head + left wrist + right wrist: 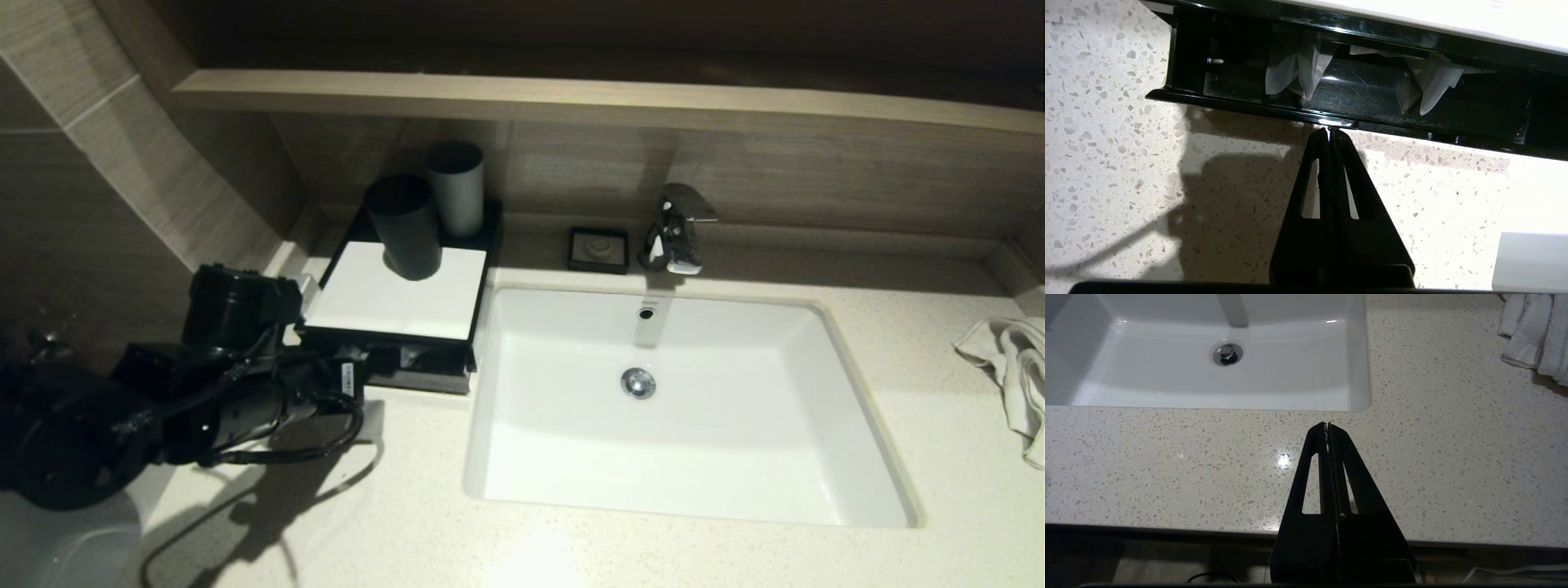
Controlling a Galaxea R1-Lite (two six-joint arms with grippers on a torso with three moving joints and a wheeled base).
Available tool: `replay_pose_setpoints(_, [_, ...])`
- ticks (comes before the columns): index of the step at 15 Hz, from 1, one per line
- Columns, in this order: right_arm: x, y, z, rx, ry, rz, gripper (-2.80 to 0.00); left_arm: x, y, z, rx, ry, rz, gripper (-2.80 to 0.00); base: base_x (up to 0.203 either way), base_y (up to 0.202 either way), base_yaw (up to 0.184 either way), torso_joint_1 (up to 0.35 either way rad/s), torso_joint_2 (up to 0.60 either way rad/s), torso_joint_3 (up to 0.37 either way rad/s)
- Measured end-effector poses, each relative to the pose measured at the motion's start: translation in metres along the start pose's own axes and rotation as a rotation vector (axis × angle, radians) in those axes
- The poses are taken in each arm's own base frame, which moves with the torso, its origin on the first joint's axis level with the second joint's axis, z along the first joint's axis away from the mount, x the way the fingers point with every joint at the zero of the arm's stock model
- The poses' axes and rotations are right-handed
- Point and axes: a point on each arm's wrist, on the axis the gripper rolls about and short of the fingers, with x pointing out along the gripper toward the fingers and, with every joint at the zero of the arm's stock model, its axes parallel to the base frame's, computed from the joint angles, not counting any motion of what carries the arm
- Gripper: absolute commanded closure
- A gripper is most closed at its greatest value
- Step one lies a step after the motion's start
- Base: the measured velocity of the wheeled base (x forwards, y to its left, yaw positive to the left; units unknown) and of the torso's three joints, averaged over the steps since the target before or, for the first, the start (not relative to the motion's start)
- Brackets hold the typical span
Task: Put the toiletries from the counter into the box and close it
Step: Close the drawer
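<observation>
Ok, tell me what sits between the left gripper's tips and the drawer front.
Nothing. In the left wrist view the shut left gripper meets the front lip of the open drawer, with clear packets inside it.

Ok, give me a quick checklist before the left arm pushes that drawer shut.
1. Left gripper shut, tip at the drawer front edge: ok.
2. Packets inside the drawer: ok.
3. Packets clear of the box top when it slides in: cannot tell.
4. Counter free of leftover toiletries: ok in these views.
5. Two dark cups upright on the box: ok.
6. Right gripper shut, away by the basin: ok.
</observation>
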Motion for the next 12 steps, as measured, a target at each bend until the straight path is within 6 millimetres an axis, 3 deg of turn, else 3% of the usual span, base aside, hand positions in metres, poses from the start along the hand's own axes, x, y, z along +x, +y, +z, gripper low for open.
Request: replay_pose_setpoints(12, [0.000,0.000,0.000,0.000,0.000,0.000,0.00,0.009,-0.004,0.010,-0.014,-0.093,-0.003,0.00,0.000,0.000,0.000,0.000,0.00,0.000])
